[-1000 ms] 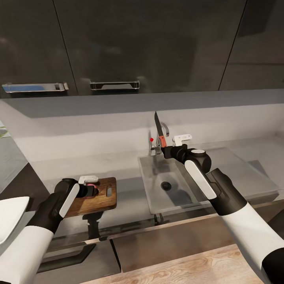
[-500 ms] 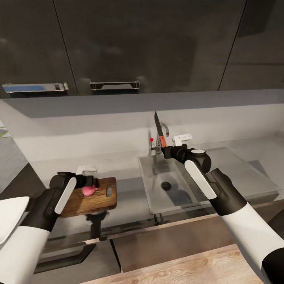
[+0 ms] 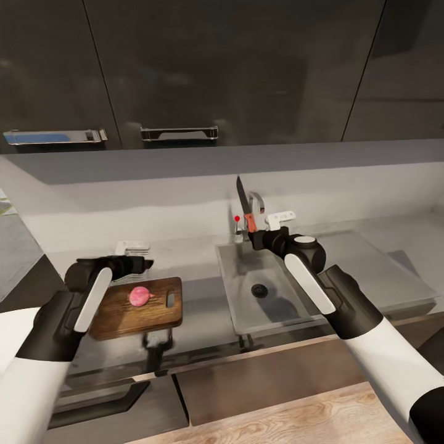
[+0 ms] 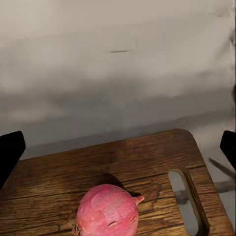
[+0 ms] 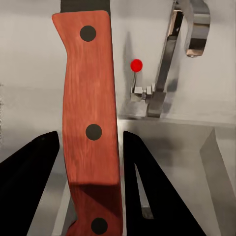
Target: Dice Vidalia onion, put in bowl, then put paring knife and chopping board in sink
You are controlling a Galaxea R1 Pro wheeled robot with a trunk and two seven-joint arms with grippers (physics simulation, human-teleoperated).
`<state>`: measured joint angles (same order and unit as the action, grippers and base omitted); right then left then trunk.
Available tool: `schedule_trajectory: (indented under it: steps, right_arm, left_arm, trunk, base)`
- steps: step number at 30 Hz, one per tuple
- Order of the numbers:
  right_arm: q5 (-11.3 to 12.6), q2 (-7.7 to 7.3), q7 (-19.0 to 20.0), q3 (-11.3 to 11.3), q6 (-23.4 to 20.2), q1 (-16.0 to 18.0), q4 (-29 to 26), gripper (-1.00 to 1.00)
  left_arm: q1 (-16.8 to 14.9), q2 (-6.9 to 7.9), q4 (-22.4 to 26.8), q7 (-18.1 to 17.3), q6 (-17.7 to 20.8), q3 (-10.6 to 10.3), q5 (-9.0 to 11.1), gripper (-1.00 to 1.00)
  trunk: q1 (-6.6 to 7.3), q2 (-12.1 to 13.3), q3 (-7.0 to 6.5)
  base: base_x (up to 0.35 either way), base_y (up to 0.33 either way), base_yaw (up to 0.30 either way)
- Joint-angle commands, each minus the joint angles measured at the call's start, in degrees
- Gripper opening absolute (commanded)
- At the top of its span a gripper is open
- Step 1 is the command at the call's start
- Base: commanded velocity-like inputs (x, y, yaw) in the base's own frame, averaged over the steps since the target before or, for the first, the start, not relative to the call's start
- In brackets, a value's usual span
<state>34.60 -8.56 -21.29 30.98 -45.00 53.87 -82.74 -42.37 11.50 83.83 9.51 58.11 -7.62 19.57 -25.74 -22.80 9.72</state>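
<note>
head view: left gripper (image 3: 139,264) now off onion (image 3: 140,296)

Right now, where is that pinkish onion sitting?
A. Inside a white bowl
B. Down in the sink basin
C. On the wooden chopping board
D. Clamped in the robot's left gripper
C: the onion rests on the chopping board, beside its handle slot, while the left gripper hovers open above and apart from it; the left wrist view shows the same, with the onion lying free on the wood.
</note>
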Motion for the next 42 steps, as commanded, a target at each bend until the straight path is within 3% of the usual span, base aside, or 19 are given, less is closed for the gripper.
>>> schedule_trajectory:
  steps: [1, 9, 11, 16, 20, 22, 25, 28, 29, 42]
  right_arm:
    - [0.6, -0.05, -0.6, 0.2, 0.4, 0.1, 0.0, -1.00]
    - [0.6, -0.05, -0.6, 0.4, 1.5, 0.1, 0.1, -1.00]
    - [0.6, -0.05, -0.6, 1.8, 1.9, 0.1, 0.2, -1.00]
    - [0.6, -0.05, -0.6, 3.3, 2.1, 0.1, 0.2, -1.00]
    - [0.5, -0.09, -0.6, 3.6, 2.1, 0.1, 0.3, -1.00]
    - [0.5, -0.10, -0.6, 3.7, 2.1, 0.1, 0.3, -1.00]
    - [0.5, -0.13, -0.6, 3.7, 2.1, 0.1, 0.3, -1.00]
    - [0.5, -0.10, -0.6, 3.7, 2.1, 0.1, 0.3, -1.00]
    - [0.5, -0.12, -0.6, 4.0, 2.1, 0.1, 0.4, -1.00]
    - [0.5, -0.14, -0.7, 4.6, 1.9, 0.1, 0.5, -1.00]
  left_arm:
    - [0.0, 0.17, 1.4, 0.6, 0.2, -0.1, 0.6, 1.00]
    - [-0.1, 1.98, 5.5, 0.6, 0.6, 0.3, 0.9, 1.00]
    - [-0.1, 2.19, 5.9, 0.6, 0.7, 3.1, 0.9, 1.00]
    - [-0.1, 3.44, 5.5, -1.4, 0.7, 4.7, 1.0, 1.00]
    - [-0.1, 5.78, 5.0, -11.0, 0.6, 5.0, 1.0, 1.00]
    - [0.0, 8.14, 4.7, -17.7, 0.6, 5.1, 1.0, 1.00]
    - [-0.1, 11.27, 4.3, -25.0, 0.5, 5.1, 1.0, 1.00]
    - [-0.1, 12.68, 4.2, -29.6, 0.5, 5.1, 1.0, 1.00]
    - [0.0, 13.45, 4.2, -32.6, 0.4, 5.1, 1.0, 1.00]
    - [-0.1, 13.72, 4.4, -33.6, 0.2, 5.1, 0.9, 1.00]
  trunk:
    - [-0.04, -0.1, 0.13]
    - [-0.04, -0.1, 0.13]
    - [-0.04, -0.1, 0.13]
    - [-0.04, -0.1, 0.13]
    - [-0.04, -0.1, 0.13]
    - [-0.04, -0.1, 0.13]
    - [-0.04, -0.1, 0.13]
    - [-0.04, -0.1, 0.13]
    - [-0.04, -0.1, 0.13]
    - [-0.04, -0.1, 0.13]
  base:
    - [0.000, 0.000, 0.000]
    - [0.000, 0.000, 0.000]
    - [-0.020, 0.035, 0.000]
    - [-0.075, 0.178, 0.000]
    - [-0.030, 0.291, 0.000]
    - [-0.008, 0.307, 0.000]
    - [-0.004, 0.233, 0.000]
    - [-0.001, 0.094, 0.000]
    - [0.000, 0.018, 0.000]
    - [0.000, 0.003, 0.000]
